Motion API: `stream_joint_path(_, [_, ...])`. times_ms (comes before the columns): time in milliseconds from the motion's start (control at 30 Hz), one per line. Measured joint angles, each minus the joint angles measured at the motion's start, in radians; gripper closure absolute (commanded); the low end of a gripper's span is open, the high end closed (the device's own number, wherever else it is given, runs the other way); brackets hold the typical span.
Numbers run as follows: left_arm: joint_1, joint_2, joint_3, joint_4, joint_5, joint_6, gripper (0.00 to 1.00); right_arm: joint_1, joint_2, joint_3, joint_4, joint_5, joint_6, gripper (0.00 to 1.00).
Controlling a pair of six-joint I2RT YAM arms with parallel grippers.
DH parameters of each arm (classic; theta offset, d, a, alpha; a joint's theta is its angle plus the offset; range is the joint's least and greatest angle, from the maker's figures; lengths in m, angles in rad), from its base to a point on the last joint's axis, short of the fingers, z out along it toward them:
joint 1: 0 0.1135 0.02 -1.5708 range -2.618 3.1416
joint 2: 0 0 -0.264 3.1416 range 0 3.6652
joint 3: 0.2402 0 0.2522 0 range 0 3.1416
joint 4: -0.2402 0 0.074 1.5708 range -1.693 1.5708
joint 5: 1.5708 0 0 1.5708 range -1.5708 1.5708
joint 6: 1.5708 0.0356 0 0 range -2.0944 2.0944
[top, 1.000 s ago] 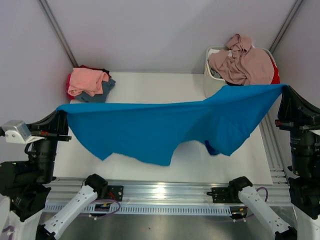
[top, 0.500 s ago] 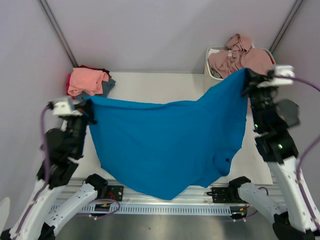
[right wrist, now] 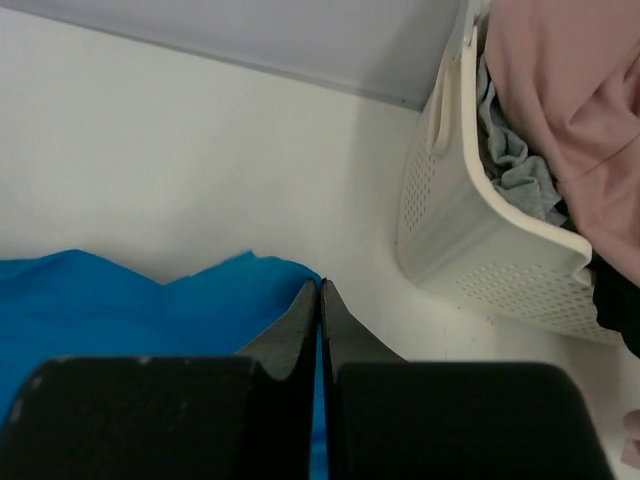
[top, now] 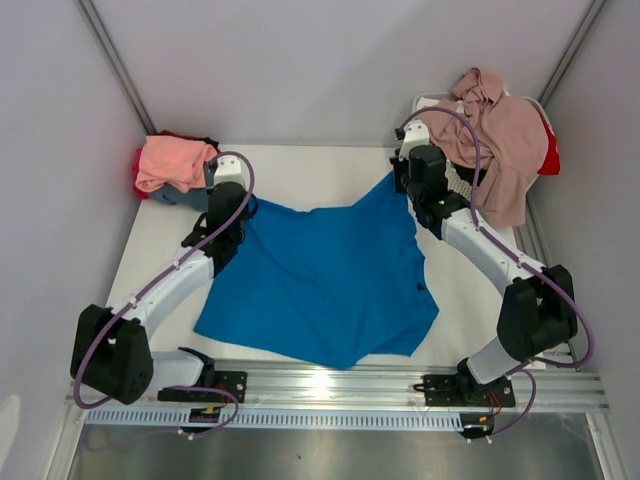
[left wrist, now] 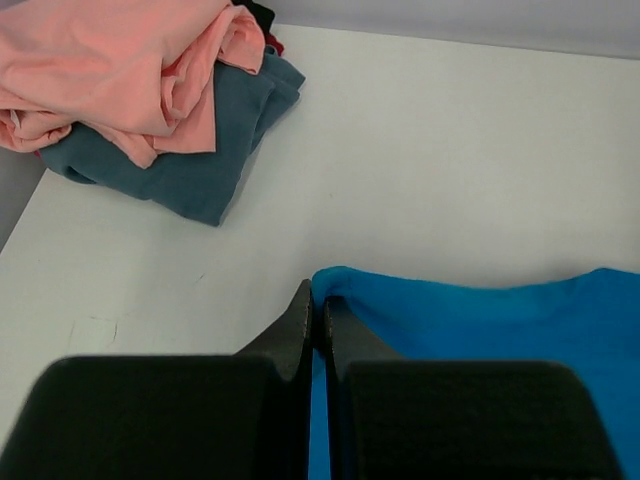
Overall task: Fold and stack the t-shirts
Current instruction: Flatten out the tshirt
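Note:
A bright blue t-shirt (top: 325, 275) hangs spread over the white table, its near edge close to the front rail. My left gripper (top: 243, 205) is shut on its far left corner (left wrist: 335, 283), well above the table. At the far right corner (right wrist: 285, 272) my right gripper (top: 398, 178) is also shut on the cloth. A salmon pink t-shirt (top: 172, 161) tops a slate blue-grey one (left wrist: 200, 150) at the back left, with red and black cloth under them. The dusty mauve-pink t-shirt (top: 498, 128) hangs over the basket.
The white slatted basket (right wrist: 480, 240) stands at the back right corner, just right of my right gripper, with grey cloth (right wrist: 510, 160) inside. Grey walls close in the table on three sides. A metal rail (top: 330, 385) runs along the front edge.
Both arms have swung inward and down from a high hold, carrying the blue t-shirt from hanging stretched in the air to hanging lower over the table. Both grips have stayed shut.

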Motion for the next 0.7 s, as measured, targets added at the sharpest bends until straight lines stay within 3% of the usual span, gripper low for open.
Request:
stream_joint_path(267, [0.007,0.023,0.005,0.048,0.005,-0.049,1.0,0.012,-0.049,-0.087,0.073,0.033,0.004,1.0])
stream_joint_path(700, [0.016,0.02,-0.056,-0.042,-0.033,-0.2,1.0,0.095,-0.25,-0.242,0.022,0.203,0.081,1.0])
